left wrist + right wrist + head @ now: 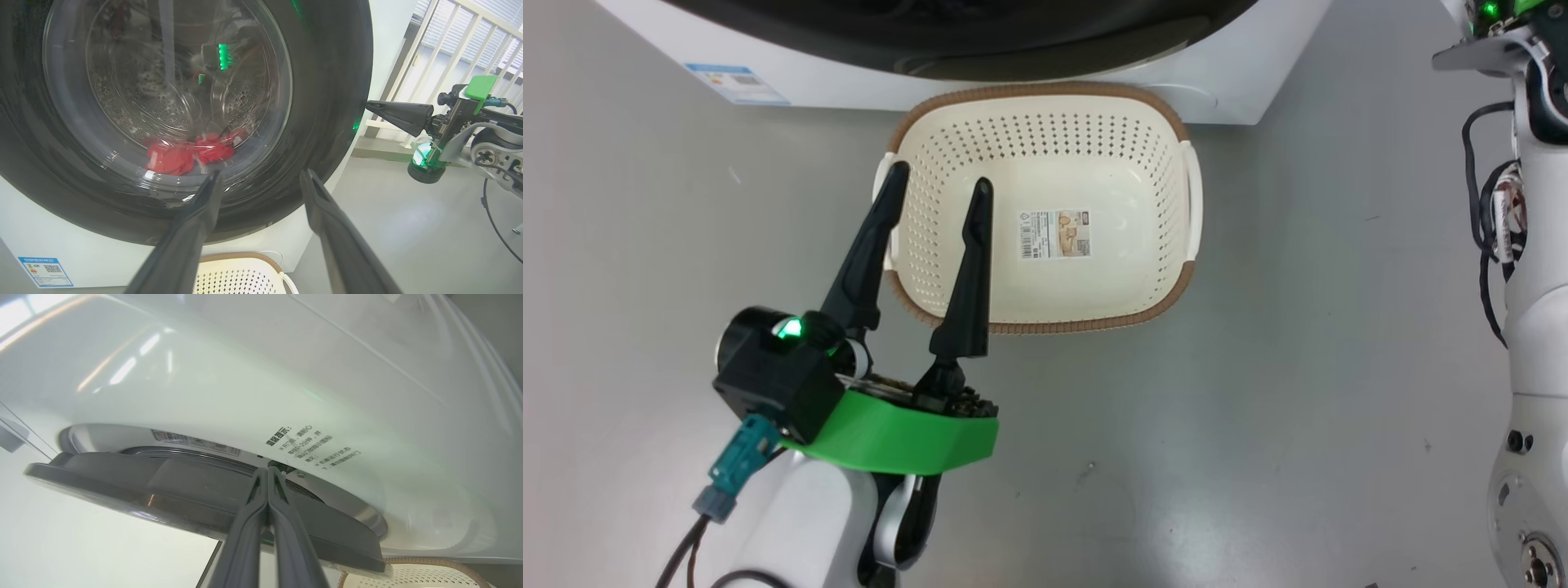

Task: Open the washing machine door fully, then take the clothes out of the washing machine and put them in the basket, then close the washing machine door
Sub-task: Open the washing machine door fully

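Observation:
The washing machine (1217, 90) stands at the top of the head view. Its door (327, 102) has a wide black rim, and the red clothes (184, 153) lie in the drum behind the glass. The empty cream basket (1045, 90) sits on the floor right before the machine. My left gripper (935, 184) hangs open over the basket's left side, its fingers (212, 192) pointing at the door. My right gripper (266, 471) is shut, its tips in the gap between the door's edge (163, 490) and the machine's front (245, 375). From the left wrist, that right gripper (367, 105) shows at the rim's right side.
Grey floor lies all around the basket. A blue-white label (737, 83) marks the machine's lower left corner. My right arm's pale body (1535, 327) with cables runs down the right edge. A white railing (449, 41) stands right of the machine.

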Robot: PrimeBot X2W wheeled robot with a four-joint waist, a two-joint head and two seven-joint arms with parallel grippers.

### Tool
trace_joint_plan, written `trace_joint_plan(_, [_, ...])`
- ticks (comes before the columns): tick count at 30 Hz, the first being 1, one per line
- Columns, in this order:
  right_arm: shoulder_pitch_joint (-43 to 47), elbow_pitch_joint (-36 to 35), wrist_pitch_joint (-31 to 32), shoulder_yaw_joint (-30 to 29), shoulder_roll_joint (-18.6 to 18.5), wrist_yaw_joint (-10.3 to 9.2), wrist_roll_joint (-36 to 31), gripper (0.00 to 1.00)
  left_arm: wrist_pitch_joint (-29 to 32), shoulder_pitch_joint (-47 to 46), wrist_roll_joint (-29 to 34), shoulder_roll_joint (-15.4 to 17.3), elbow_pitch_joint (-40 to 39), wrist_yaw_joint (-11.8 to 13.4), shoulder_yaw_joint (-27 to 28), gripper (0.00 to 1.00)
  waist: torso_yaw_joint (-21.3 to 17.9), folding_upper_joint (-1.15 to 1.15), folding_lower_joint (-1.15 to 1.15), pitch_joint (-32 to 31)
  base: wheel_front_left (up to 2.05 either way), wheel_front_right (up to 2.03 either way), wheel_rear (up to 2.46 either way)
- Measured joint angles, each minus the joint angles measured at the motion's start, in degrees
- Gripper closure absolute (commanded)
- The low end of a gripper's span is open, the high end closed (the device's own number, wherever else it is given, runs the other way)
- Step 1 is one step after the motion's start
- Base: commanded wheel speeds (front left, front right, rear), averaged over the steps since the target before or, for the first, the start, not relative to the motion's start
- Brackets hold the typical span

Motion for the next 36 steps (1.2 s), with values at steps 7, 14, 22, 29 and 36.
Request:
trace_joint_plan(7, [-2.62,1.03,2.78,-0.96,-0.01,0.0,0.47,1.0,-0.54,-0.09,-0.03,-0.16,0.38,0.0,-0.34,0.0,1.61,0.0,0.0,1.2,0.0,0.0,0.0])
trace_joint_plan(14, [-4.27,2.24,4.94,-1.41,-0.01,0.0,0.52,1.0,-0.59,-1.1,-0.07,-0.23,0.78,0.0,-0.67,0.0,2.87,0.0,0.0,1.89,0.0,0.0,0.0])
trace_joint_plan(22, [-6.31,3.27,7.81,-1.51,-0.38,0.0,0.87,1.0,-1.04,-1.16,-0.19,-0.41,1.38,0.0,-1.21,0.0,3.81,0.0,0.0,2.07,0.0,0.0,0.0])
trace_joint_plan(29, [-6.42,3.44,10.18,-1.58,-0.98,0.0,0.99,1.0,-1.09,-1.16,-0.2,-0.43,1.58,0.0,-1.31,0.0,4.05,0.0,0.0,1.94,0.0,0.0,0.0])
trace_joint_plan(36, [-5.88,2.74,13.52,-1.69,-1.25,-0.08,3.52,1.0,-1.1,-1.15,-0.2,-0.43,1.65,0.0,-1.3,0.0,4.15,0.0,0.0,1.73,0.0,0.0,0.0])
